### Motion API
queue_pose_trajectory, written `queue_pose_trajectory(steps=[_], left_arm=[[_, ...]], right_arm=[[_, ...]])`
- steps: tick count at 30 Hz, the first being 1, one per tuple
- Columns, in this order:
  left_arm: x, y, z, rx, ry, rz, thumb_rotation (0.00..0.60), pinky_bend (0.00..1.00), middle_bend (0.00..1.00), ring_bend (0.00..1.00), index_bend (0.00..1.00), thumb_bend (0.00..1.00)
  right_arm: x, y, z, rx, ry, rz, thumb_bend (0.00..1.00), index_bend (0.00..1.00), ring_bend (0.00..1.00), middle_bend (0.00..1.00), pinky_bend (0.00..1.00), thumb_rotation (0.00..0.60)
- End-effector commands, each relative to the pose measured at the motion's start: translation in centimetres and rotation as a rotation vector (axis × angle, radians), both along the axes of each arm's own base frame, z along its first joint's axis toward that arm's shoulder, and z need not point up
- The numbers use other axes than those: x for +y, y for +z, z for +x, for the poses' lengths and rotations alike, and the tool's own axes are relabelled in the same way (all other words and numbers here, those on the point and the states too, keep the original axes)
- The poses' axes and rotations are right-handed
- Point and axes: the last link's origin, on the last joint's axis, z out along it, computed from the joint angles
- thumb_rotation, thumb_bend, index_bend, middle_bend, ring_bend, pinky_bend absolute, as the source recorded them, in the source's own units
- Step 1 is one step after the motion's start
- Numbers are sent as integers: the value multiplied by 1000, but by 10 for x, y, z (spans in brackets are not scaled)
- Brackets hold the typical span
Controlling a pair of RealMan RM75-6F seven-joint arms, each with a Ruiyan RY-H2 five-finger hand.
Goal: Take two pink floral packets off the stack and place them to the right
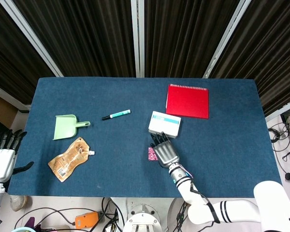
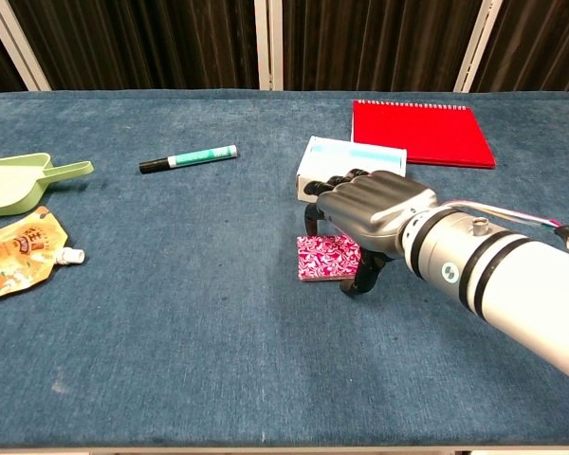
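Right hand [image 2: 372, 207] over packet stack [image 2: 324, 258]; box [image 2: 349, 159] behind.

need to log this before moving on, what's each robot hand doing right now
Left robot hand: open, fingers apart, holding nothing, off the table's left edge.
Right robot hand: over the pink floral packets, fingers curling down around them; whether it grips them cannot be told.

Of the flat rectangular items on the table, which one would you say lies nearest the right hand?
The pink floral packet stack: the right hand is directly over it. The white box lies just beyond the fingertips, and the red notebook farther back still.

Right hand [image 2: 372, 210] low (fingers [image 2: 328, 194] arched down).
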Motion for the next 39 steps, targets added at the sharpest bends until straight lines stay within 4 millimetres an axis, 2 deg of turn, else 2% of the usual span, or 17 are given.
queue_pose_trajectory(steps=[1,22,35,39], left_arm=[[0,0,-1,-1,1,-1,600,0,88,0,114,39],[2,1,1,7,-2,0,600,0,88,0,114,39],[2,2,0,11,2,3,600,0,88,0,114,39],[2,3,0,10,2,4,600,0,88,0,114,40]], right_arm=[[-1,0,0,0,-2,-3,408,356,0,0,0,600],[-3,7,1,-17,-25,5,408,336,0,2,0,600],[-7,4,0,-8,-42,5,434,387,0,0,0,600],[-8,4,1,-20,-45,-2,446,430,0,1,0,600]])
